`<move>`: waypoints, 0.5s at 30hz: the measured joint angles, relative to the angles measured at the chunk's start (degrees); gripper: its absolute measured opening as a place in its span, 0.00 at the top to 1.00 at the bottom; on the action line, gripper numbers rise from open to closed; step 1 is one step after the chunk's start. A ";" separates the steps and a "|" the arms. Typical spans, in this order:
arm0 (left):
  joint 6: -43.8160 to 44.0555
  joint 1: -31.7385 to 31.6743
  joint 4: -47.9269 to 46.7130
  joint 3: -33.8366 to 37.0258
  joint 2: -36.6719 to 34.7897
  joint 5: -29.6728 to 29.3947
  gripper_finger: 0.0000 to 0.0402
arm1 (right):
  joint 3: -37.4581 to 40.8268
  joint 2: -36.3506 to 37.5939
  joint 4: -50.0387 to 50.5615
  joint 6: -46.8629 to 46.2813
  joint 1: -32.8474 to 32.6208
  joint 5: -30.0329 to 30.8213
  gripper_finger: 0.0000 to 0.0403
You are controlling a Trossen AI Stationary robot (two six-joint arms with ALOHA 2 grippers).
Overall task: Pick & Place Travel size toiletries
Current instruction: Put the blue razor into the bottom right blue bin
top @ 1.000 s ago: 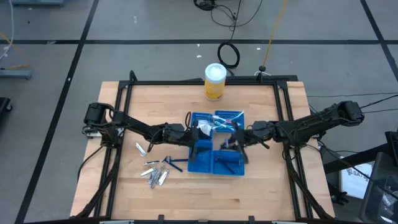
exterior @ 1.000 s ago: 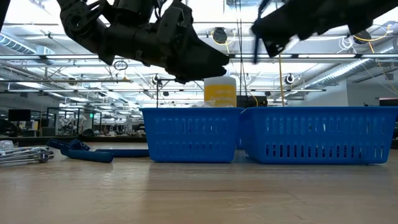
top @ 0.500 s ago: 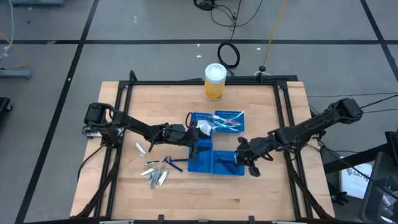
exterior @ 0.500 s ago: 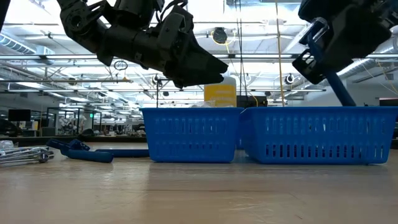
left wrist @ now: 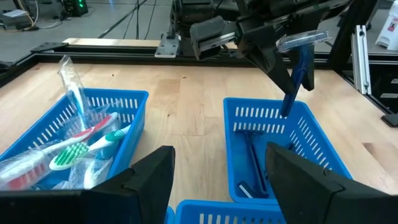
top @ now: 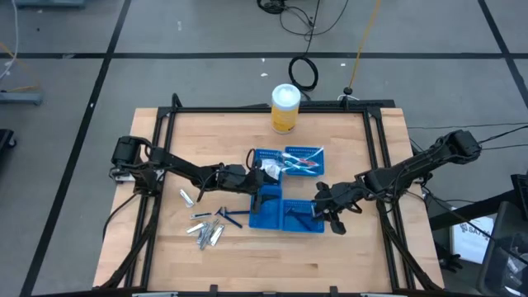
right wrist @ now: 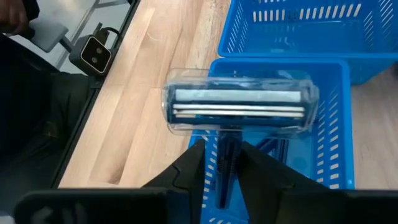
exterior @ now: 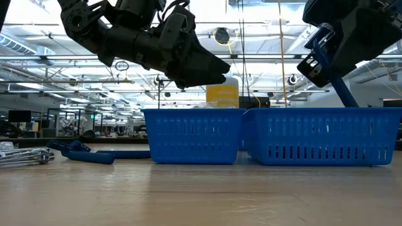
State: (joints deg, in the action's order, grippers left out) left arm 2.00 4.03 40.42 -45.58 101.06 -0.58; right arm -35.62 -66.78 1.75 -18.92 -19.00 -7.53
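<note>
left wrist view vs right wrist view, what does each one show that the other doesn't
Only the left wrist view shows the toothbrushes in their blue tray and the right gripper from outside. Only the right wrist view shows the razor's clear-capped blade head close up. Both show the razor held above the tray that already holds a razor.

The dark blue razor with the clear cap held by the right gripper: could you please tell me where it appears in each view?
High view: hard to make out; the right gripper hides it, above the blue mesh tray.
Low view: dark blue razor with clear cap, upper right, slanting into that tray.
Left wrist view: razor, upper right of centre.
Right wrist view: razor, centre, cap foremost.
Shared landmark: the tray beneath it.
</note>
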 joint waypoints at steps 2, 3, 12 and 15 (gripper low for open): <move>0.00 0.00 0.00 0.00 0.00 0.00 0.39 | 0.00 0.00 -0.24 0.02 0.00 -0.01 0.76; 0.00 0.00 0.00 0.00 0.00 0.00 0.39 | 0.00 0.00 -0.23 0.02 0.00 -0.01 0.75; 0.00 -0.44 0.00 0.00 0.00 0.00 0.39 | 0.00 0.00 -0.22 0.04 0.02 0.00 0.59; 0.00 -0.79 0.00 0.00 0.00 -0.02 0.39 | 0.00 0.00 -0.21 0.04 0.02 -0.04 0.55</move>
State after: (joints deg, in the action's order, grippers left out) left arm 2.00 3.24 40.42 -45.58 101.06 -0.60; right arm -35.62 -66.78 1.54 -18.87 -18.98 -7.57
